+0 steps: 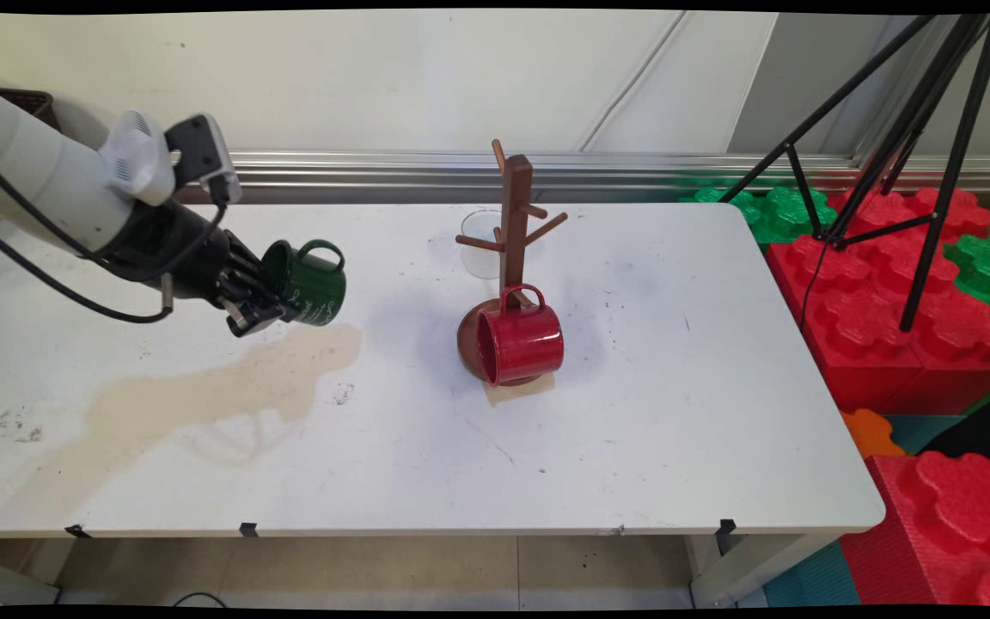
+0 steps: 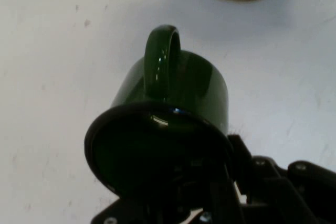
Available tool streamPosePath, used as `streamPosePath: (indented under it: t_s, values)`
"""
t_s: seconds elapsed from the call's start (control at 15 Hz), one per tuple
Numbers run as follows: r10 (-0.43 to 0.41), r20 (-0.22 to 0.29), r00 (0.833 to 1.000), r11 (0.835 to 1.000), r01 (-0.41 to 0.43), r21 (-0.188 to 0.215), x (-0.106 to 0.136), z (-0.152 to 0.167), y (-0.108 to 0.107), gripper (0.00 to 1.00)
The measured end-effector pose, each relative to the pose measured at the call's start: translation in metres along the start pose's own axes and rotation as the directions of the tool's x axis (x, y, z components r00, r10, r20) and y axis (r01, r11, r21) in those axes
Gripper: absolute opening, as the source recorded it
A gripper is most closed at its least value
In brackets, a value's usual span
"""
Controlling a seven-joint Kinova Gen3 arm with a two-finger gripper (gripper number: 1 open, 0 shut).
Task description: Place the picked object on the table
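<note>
here the black two-finger gripper (image 1: 256,308) is clamping the rim of a glossy dark green enamel mug (image 1: 308,284), holding it on its side above the white table (image 1: 675,430), handle up and mouth facing the hand, well left of the other things. in the hand view the mug's dark mouth is covering most of the gripper (image 2: 202,195), so its fingertips are hard to make out there. only the main view is showing the brown wooden mug tree (image 1: 512,249) whole, a red enamel mug (image 1: 521,344) hanging low on it by the handle, over its round base, and a clear glass (image 1: 479,245) partly hidden behind its post; a pale brownish shadow (image 1: 203,400) is spreading under the arm.
</note>
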Motion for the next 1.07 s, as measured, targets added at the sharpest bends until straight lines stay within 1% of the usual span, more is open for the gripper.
streamPosePath:
  t_s: [0.13,0.2,0.33,0.53,1.07]
  values:
    - [-0.008,0.04,0.999,1.0,0.008,0.011,-0.003,0.011,-0.003,0.0]
    - [-0.007,0.051,0.999,1.0,0.007,0.014,-0.003,0.014,-0.003,0.0]
    - [0.004,0.083,0.997,1.0,-0.005,0.018,-0.005,0.021,-0.005,0.0]
    - [0.033,0.149,0.988,0.999,-0.037,0.026,-0.009,0.035,-0.008,0.0]
    - [0.036,0.243,0.969,0.998,-0.049,0.048,-0.009,0.06,-0.011,0.0]
